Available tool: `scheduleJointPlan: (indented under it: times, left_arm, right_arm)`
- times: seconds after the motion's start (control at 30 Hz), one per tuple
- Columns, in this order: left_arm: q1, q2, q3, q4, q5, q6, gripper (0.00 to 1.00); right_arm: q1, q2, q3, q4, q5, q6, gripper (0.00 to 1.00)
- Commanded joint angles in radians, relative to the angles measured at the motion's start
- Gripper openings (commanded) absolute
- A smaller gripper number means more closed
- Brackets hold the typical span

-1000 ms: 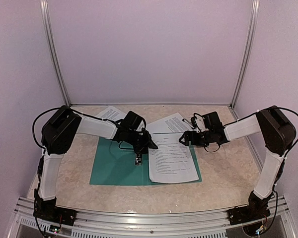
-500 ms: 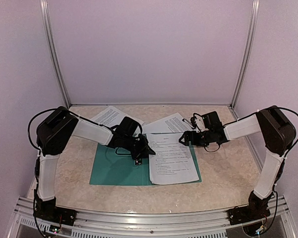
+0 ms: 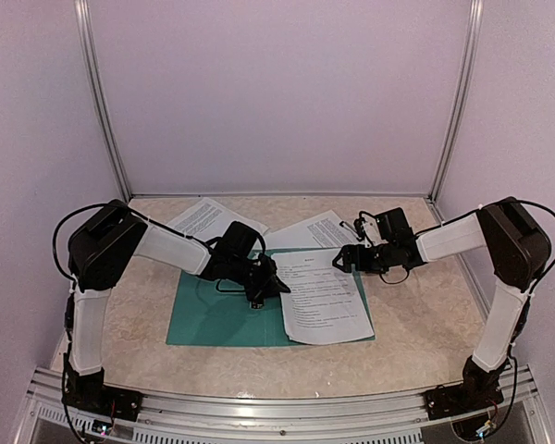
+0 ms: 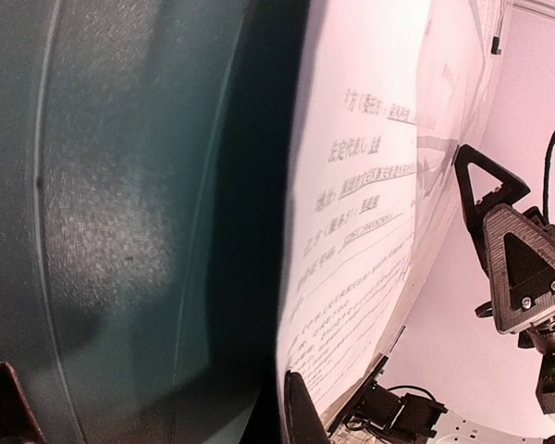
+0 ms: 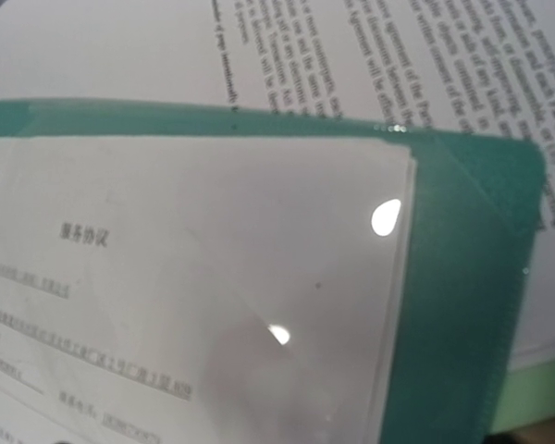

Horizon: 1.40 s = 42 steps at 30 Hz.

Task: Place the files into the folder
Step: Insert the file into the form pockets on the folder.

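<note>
Left gripper [image 3: 265, 283]: jaws fully closed, low over the folder [image 3: 217, 319], tips at the left edge of the sheet [image 3: 322, 298]. Can't tell if any paper is pinched between them.

Right gripper [image 3: 344, 260]: jaws wide apart, holding nothing, hovering over the far right part of the same sheet.

Folder lies open and flat mid-table, long axis left-right. The sheet is on its right leaf, long axis near-far, heading at the far end, near end skewed a bit to the right.

Second sheet [image 3: 314, 229] lies just beyond the folder's far edge. Third sheet [image 3: 203, 217] lies far-left, partly under the left arm.

Versus a second ago:
- left jaws have shut
- left gripper has slid toward the near side, along the sheet's edge
- sheet's near end has shifted slightly right
- more of the third sheet is showing
- right arm is unchanged

Table [image 3: 425, 314]: beige marbled top with a metal rail [image 3: 277, 407] along the near edge. Pale plain walls, with metal posts in the far corners.
</note>
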Motion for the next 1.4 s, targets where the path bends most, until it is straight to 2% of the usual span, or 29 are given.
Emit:
scheduleJointPlan:
  times: [0.0, 0.17, 0.4, 0.87, 1.1, 1.37]
  left_arm:
    - [0.014, -0.001, 0.028, -0.106, 0.017, 0.058, 0.0]
    - [0.017, -0.005, 0.053, -0.21, 0.035, 0.126, 0.0]
    - [0.018, -0.024, 0.051, -0.265, 0.057, 0.192, 0.0]
    - [0.059, -0.022, 0.071, -0.327, 0.133, 0.295, 0.0]
    - [0.082, 0.036, 0.122, -0.345, 0.228, 0.355, 0.0]
    - [0.089, 0.065, 0.156, -0.34, 0.219, 0.349, 0.0]
  right_arm:
    - [0.019, -0.011, 0.006, -0.05, -0.005, -0.006, 0.94]
    - [0.02, -0.009, 0.012, -0.058, 0.002, -0.013, 0.94]
    - [0.02, 0.0, 0.017, -0.061, 0.0, -0.015, 0.94]
    - [0.019, 0.05, 0.05, -0.072, -0.002, -0.013, 0.94]
    - [0.019, 0.069, 0.044, -0.05, -0.033, 0.001, 0.94]
    - [0.019, 0.06, 0.038, -0.051, -0.032, 0.003, 0.94]
